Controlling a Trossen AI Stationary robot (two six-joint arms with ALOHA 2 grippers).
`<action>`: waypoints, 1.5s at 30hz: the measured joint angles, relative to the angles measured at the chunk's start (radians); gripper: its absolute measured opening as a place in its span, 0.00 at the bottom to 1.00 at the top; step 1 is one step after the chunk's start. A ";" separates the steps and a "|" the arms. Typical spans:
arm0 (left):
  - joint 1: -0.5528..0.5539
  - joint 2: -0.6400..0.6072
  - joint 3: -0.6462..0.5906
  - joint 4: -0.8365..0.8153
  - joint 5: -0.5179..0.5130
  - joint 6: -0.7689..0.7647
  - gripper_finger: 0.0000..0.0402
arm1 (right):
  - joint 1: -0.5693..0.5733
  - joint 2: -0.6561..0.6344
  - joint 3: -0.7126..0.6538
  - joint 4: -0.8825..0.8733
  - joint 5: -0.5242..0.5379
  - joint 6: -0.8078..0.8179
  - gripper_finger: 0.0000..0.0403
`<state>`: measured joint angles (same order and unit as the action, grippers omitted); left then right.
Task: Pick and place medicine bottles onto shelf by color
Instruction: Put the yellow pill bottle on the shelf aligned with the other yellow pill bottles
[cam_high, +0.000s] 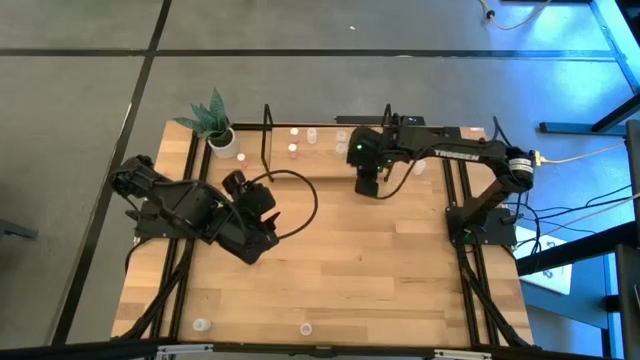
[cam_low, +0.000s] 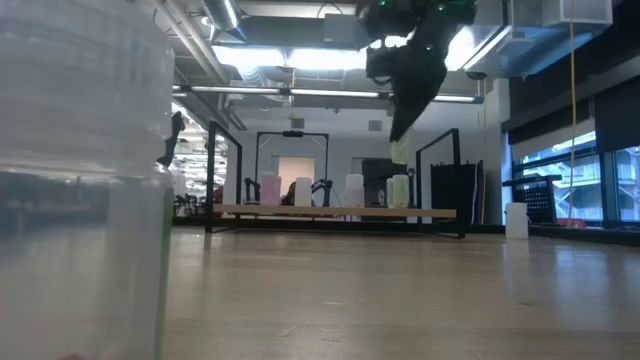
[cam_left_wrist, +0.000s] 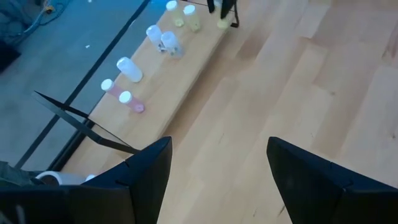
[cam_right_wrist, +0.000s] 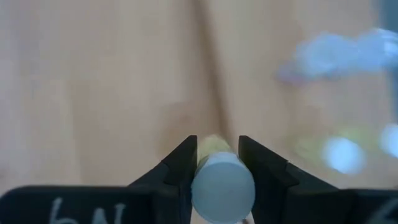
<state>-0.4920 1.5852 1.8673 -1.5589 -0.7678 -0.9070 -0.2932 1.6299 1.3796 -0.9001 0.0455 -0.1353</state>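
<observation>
1. At the far edge of the tabletop (cam_high: 330, 270), the right claw (cam_high: 367, 186) hangs above the front of the shelf (cam_high: 320, 150), its fingers narrowed onto a small bottle (cam_right_wrist: 222, 183) held between them. In the low view that bottle (cam_low: 399, 152) shows a yellow-green body and hangs clear of the shelf (cam_low: 340, 212).
2. The left claw (cam_left_wrist: 214, 180) stands wide and empty over the left-middle of the tabletop, looking toward the shelf; this arm waits.
3. Other bottles stand on the shelf: a pink pair (cam_left_wrist: 127, 99) at one end, pale ones (cam_left_wrist: 163, 40) in the middle, yellow-green ones (cam_left_wrist: 193, 18) nearer the right claw. Two more bottles (cam_high: 202, 325) (cam_high: 306, 328) sit by the near edge of the tabletop, well apart from the shelf.
4. Handling, as a judgement: the bottle looks light, stiff and smooth-sided, so it could slip or twist in the fingers. A grip across the body just below the cap, as here, seems soundest. Being narrow and tall for its base, it could tip if let go tilted or if it touches a neighbour.
5. Hard to make out: the right wrist view shows only the cap end of the held bottle, and the things behind it are blurs. From above, the arm hides the held bottle and part of the shelf. In the low view a large clear container (cam_low: 85, 180) fills the left, leaving that end of the shelf in view. The cap colours of the two near bottles cannot be told for certain.
</observation>
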 joint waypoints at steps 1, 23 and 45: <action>0.004 0.000 0.000 0.000 -0.001 0.000 0.64 | -0.004 -0.008 0.000 0.005 0.033 0.027 0.28; 0.055 0.000 0.000 0.000 0.007 -0.006 0.64 | -0.053 0.073 0.000 -0.023 0.143 0.674 0.29; 0.073 0.000 0.000 0.000 0.007 0.000 0.64 | -0.053 0.112 0.000 -0.017 0.141 0.180 0.29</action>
<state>-0.4191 1.5852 1.8675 -1.5593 -0.7612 -0.9066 -0.3462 1.7416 1.3800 -0.9169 0.1864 0.0448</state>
